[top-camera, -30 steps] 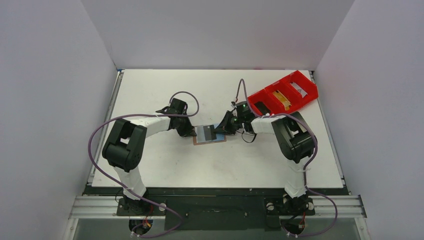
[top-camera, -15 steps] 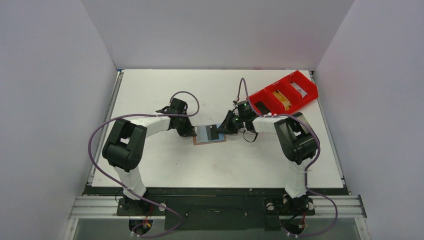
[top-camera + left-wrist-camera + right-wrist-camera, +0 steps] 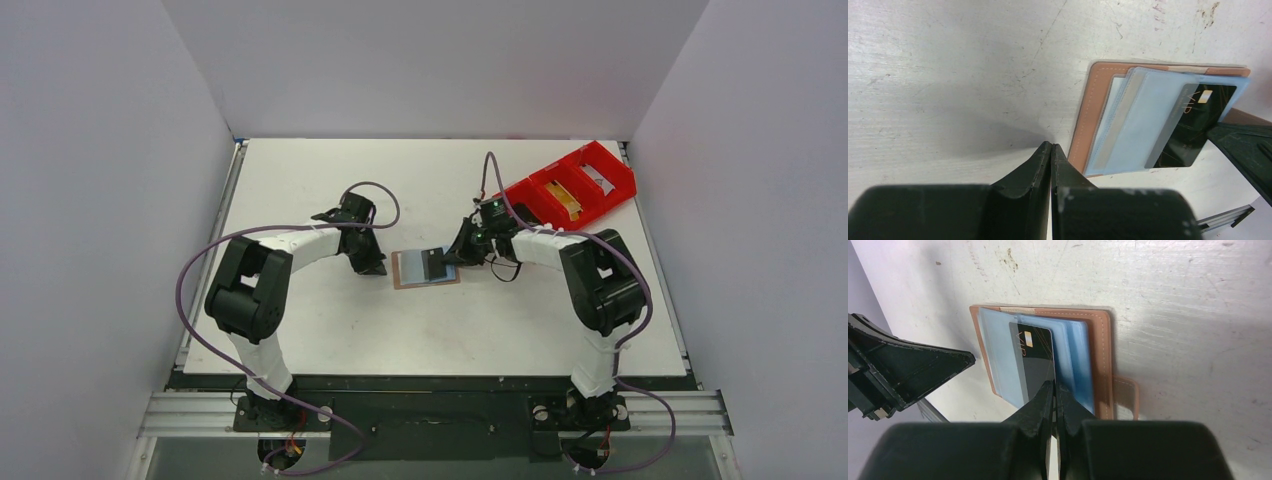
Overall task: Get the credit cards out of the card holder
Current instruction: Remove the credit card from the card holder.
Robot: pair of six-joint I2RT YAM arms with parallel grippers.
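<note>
**Right hand (image 3: 1054, 390) pinches a glossy black card (image 3: 1035, 360) at the open tan leather-like card holder (image 3: 404, 270)**

The card holder lies flat and open on the white table (image 3: 300, 180), between the two arms, with its pale blue clear sleeves facing up. The right hand's fingers are pressed together on the black card, which sticks partly out of a sleeve. The left hand (image 3: 1050, 150) is closed on nothing, just beside the holder's tan edge. A red plastic compartment tray (image 3: 516, 192) sits at the far right.
</note>
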